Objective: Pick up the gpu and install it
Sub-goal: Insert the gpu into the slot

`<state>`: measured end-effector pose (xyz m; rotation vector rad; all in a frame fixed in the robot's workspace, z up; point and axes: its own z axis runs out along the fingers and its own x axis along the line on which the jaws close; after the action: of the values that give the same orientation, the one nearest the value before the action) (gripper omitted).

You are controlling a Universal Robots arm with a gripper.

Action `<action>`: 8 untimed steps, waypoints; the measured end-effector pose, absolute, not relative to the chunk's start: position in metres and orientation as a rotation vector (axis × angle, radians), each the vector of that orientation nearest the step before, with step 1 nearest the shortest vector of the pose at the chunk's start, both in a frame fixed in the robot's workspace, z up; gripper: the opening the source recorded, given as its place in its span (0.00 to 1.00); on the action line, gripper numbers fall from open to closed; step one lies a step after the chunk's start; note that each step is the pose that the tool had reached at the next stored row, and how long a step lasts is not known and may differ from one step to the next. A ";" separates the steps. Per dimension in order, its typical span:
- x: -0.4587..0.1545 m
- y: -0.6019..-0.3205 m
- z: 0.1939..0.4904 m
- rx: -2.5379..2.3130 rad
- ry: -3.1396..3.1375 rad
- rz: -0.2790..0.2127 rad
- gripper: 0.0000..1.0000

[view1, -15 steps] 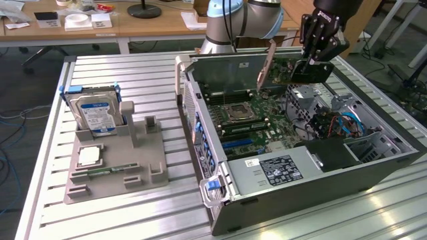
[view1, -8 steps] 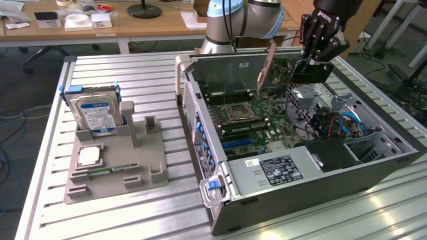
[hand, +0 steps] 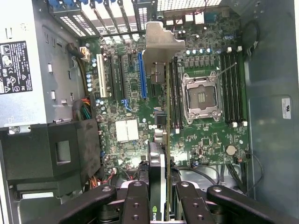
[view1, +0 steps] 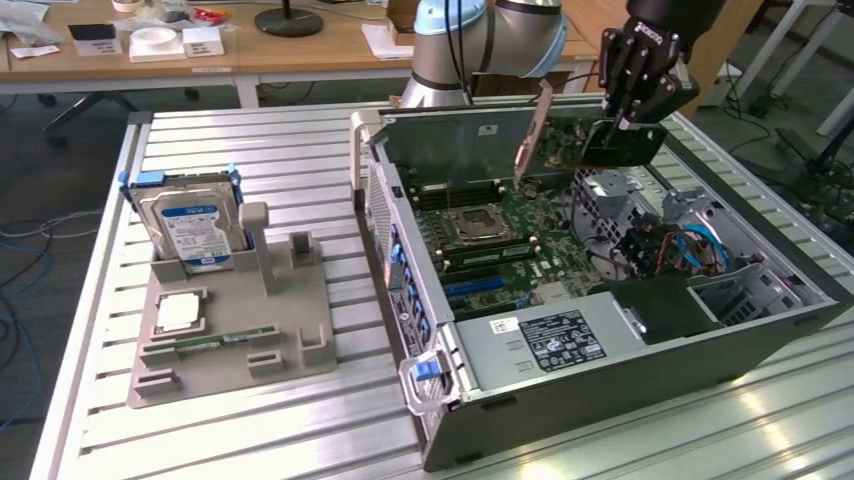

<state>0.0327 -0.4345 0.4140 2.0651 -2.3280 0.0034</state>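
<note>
Closed down narrow on the gpu point(hand: 159, 161) — fingers point(hand: 135, 203) of the gripper point(hand: 159, 198) pressed against both faces near one long edge, black cooler on one side, green board on the other. Seen edge-on in the wrist view, with the silver bracket point(hand: 161, 39) at the far end, toward the vented rear wall of the case point(hand: 273, 70). Hung over the motherboard point(hand: 126, 98) without touching it. Lined up, by appearance, between the blue slot point(hand: 141, 74) and the processor socket point(hand: 202, 95); impossible to tell the true offset with the card raised this high.

In the exterior view, found in the upper right of the frame: gpu point(view1: 571, 140) clamped in the gripper point(view1: 625, 132) above the far rim of the open case point(view1: 601, 350), well clear of the board below.

Judged as the aligning stage — card picked up, not seated. To do it well:
- Hold the card's lower edge parallel to the slot.
- Square the bracket to the rear opening.
- Allow no twist in the grip.
- Stay off the memory slots point(hand: 229, 88) and the loose blue cables point(view1: 694, 245).

Pointed almost straight down at the wrist, black fingers near vertical. Behind the case, at top centre of the exterior view, the arm point(view1: 481, 40), reaching across toward the upper right.
</note>
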 end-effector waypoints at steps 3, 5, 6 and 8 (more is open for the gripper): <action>0.033 -0.434 0.414 2.069 -2.324 0.004 0.27; 0.033 -0.434 0.414 2.071 -2.322 0.005 0.27; 0.033 -0.434 0.414 2.072 -2.321 0.005 0.27; 0.033 -0.434 0.414 2.075 -2.317 0.006 0.27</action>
<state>0.0327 -0.4340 0.4138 2.0749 -2.3175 0.0059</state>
